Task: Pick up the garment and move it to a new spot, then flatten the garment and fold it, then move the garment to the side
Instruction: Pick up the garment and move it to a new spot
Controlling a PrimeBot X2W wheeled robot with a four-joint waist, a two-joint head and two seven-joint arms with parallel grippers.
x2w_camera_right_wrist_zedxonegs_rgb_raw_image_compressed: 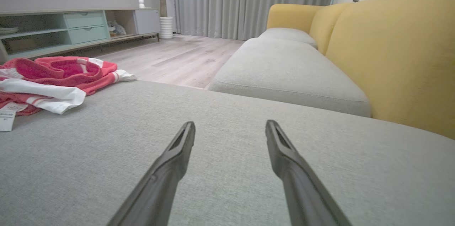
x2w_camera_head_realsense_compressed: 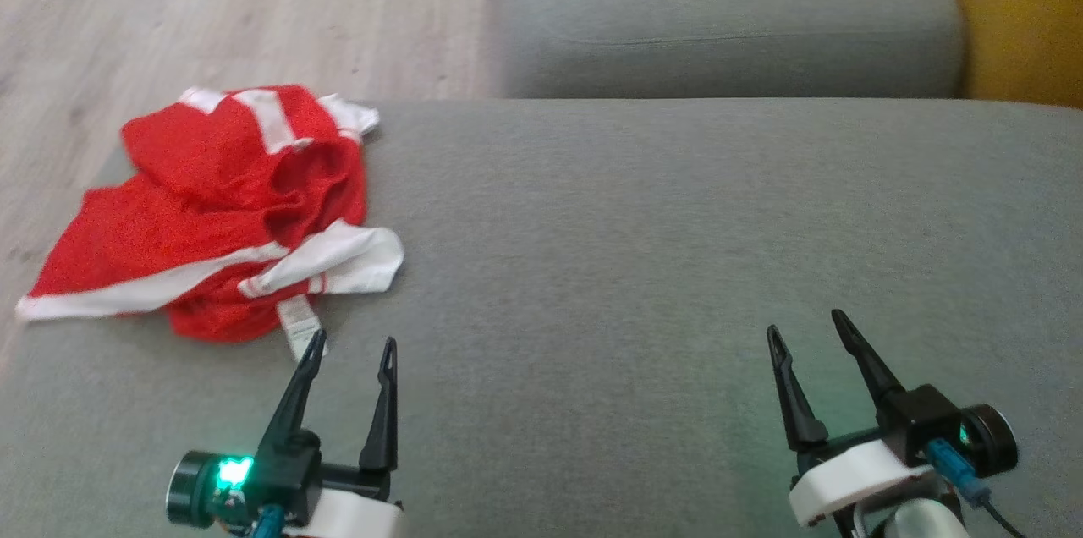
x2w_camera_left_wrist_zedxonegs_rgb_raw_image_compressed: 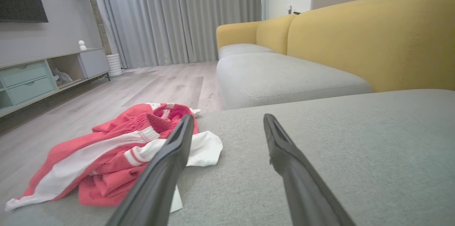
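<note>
A crumpled red garment with white stripes (x2w_camera_head_realsense_compressed: 211, 208) lies at the left edge of the grey sofa cushion (x2w_camera_head_realsense_compressed: 643, 225), partly hanging over it. My left gripper (x2w_camera_head_realsense_compressed: 352, 345) stands open just in front of the garment, its left fingertip close to a white label strip. From the left wrist the garment (x2w_camera_left_wrist_zedxonegs_rgb_raw_image_compressed: 106, 155) sits ahead and to the left of my left gripper (x2w_camera_left_wrist_zedxonegs_rgb_raw_image_compressed: 227, 122). My right gripper (x2w_camera_head_realsense_compressed: 808, 326) is open over bare cushion far to the right. The right wrist camera has the garment (x2w_camera_right_wrist_zedxonegs_rgb_raw_image_compressed: 53, 76) at far left, well away from my right gripper (x2w_camera_right_wrist_zedxonegs_rgb_raw_image_compressed: 230, 127).
A second grey seat cushion (x2w_camera_head_realsense_compressed: 728, 13) lies beyond a gap, with a yellow sofa back (x2w_camera_head_realsense_compressed: 1024, 13) at the right. Wooden floor (x2w_camera_head_realsense_compressed: 211, 5) runs to the left of the cushion. A TV cabinet (x2w_camera_right_wrist_zedxonegs_rgb_raw_image_compressed: 71, 27) and curtains (x2w_camera_right_wrist_zedxonegs_rgb_raw_image_compressed: 249, 2) stand across the room.
</note>
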